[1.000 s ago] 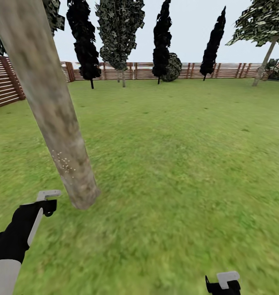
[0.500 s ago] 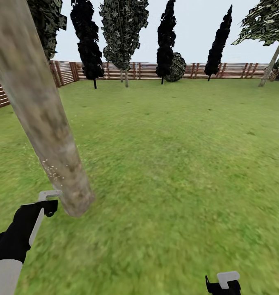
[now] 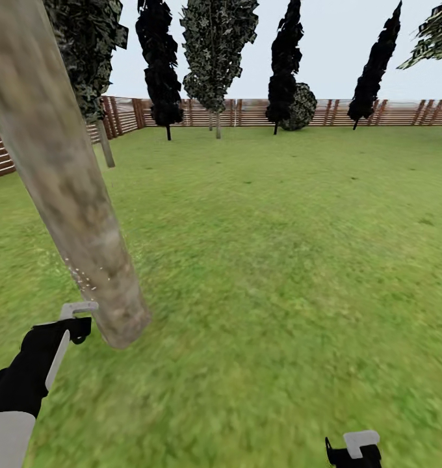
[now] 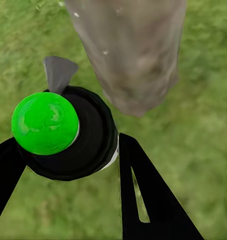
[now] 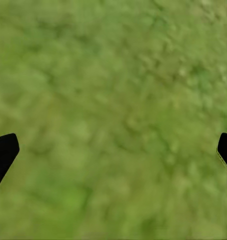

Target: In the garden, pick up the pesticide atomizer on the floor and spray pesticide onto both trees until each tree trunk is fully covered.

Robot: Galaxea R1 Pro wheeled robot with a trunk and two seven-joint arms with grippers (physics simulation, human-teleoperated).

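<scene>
The left gripper [image 4: 68, 165] is gripping the atomizer [image 4: 63, 132] beside the trunk [image 3: 65, 188], which is showing only a few specks [image 3: 84, 279] (coverage looks partial). The right gripper [image 5: 113, 150] is hanging with jaws wide.

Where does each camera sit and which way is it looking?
Head view: on the robot's head, facing forward and down at the tree trunk, lawn and fence; both arms show low.
Left wrist view: on the left arm, looking along the left tool gripping a black, green-capped atomizer.
Right wrist view: on the right arm, down at grass past the open right tool.
Head and left wrist share the trunk.
</scene>
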